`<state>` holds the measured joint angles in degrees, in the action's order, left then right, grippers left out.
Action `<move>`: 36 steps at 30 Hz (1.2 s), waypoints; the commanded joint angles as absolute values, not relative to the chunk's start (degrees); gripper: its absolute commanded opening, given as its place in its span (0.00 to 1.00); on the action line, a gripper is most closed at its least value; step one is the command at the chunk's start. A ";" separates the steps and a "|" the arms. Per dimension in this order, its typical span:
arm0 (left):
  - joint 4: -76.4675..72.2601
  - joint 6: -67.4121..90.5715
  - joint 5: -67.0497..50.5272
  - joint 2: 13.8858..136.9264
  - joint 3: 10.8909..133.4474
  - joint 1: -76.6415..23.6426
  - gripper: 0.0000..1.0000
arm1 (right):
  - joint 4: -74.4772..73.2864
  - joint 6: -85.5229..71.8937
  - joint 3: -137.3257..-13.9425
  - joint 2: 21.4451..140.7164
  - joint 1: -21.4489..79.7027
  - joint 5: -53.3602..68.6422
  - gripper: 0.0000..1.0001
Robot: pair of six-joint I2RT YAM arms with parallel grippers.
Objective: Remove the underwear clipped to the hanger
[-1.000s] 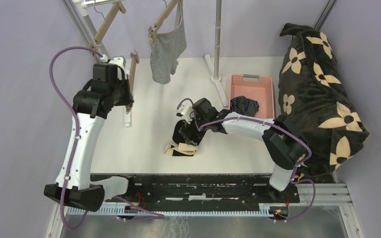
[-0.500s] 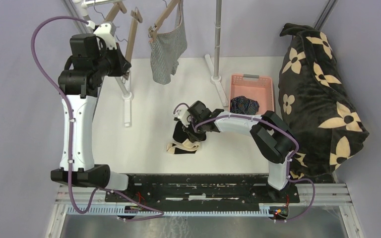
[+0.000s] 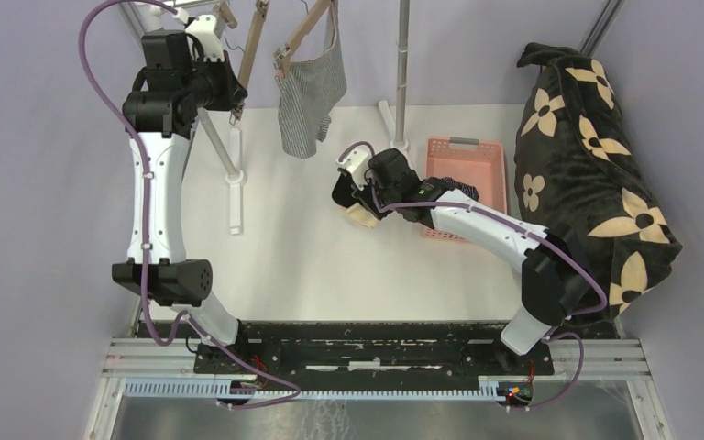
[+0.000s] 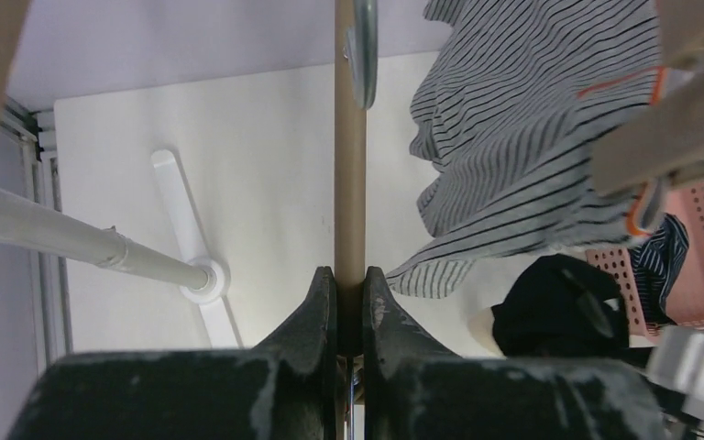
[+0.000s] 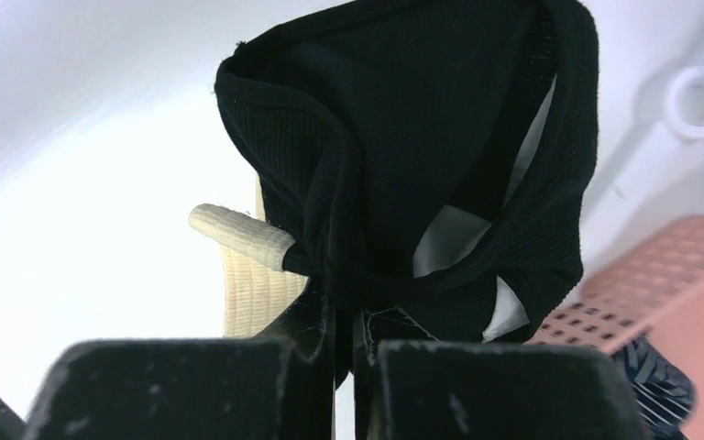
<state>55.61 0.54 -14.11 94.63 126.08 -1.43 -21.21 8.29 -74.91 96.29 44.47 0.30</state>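
Note:
The grey-and-white striped underwear (image 3: 310, 92) (image 4: 522, 137) hangs clipped to a wooden hanger (image 3: 298, 37) on the rail. My left gripper (image 3: 231, 99) (image 4: 349, 275) is shut on the bar of a second, bare wooden hanger (image 3: 255, 37) (image 4: 349, 174) just to its left. Above the table, by the basket's left side, my right gripper (image 3: 353, 195) (image 5: 348, 316) is shut on the black underwear (image 3: 346, 188) (image 5: 403, 137), whose cream waistband (image 5: 243, 275) dangles below. The navy striped underwear (image 3: 466, 191) (image 5: 662, 385) lies in the pink basket (image 3: 463, 148) (image 5: 669, 284).
A white rack pole (image 3: 222, 151) (image 4: 73, 243) and its foot (image 3: 235, 197) stand at the left, and a grey pole (image 3: 403, 64) with a foot stands just left of the basket. The black blanket with tan flowers (image 3: 596, 174) fills the right side.
My right gripper shut on the black underwear on the table and lifted it back-right toward the basket. My left arm carried the bare hanger up and back toward the rail.

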 commanded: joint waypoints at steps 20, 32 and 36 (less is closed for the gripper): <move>41.31 0.10 -13.05 95.37 129.18 -0.27 0.03 | -15.01 6.85 -72.86 83.94 26.36 -17.24 0.01; 34.55 1.00 -10.24 91.26 124.04 0.00 0.03 | -13.77 3.03 -69.40 87.65 16.59 -14.59 0.01; 32.73 1.78 -10.15 92.97 125.87 0.21 0.03 | -13.27 2.07 -68.93 89.58 14.17 -13.30 0.01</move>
<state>40.12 0.51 -11.11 93.36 123.57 -0.30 -16.29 3.88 -69.45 88.14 15.81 -14.83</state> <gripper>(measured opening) 0.098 0.039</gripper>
